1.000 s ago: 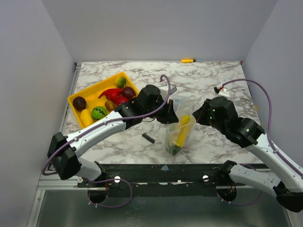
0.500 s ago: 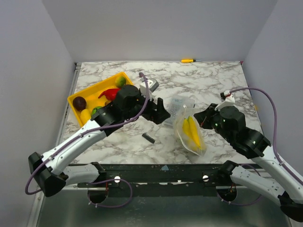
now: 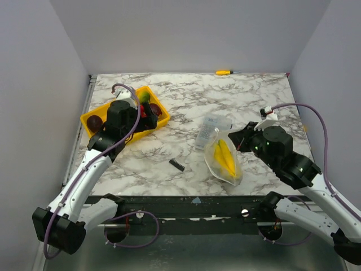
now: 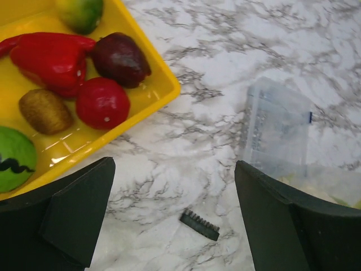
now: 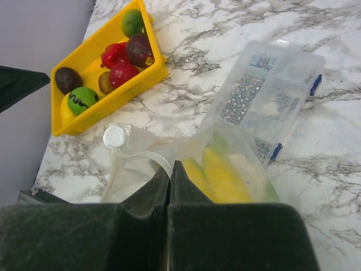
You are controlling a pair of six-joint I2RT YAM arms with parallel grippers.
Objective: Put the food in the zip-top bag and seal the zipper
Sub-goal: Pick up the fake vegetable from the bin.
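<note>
Close to the near edge, the right gripper (image 5: 169,169) is pinched tight on the rim of the zip-top bag (image 3: 225,164). It hangs floppy and clear over the marble table (image 3: 254,96), with yellow food (image 5: 223,175) showing through. Whether its zipper (image 5: 149,153) is pressed together I cannot tell. Just beyond sits a clear parts box (image 5: 265,84), its print too blurred to read. Farther left, the left gripper (image 4: 172,186) hangs spread wide near the yellow tray (image 4: 169,84), which holds a red pepper (image 4: 48,56) and a dark purple piece (image 4: 119,59).
</note>
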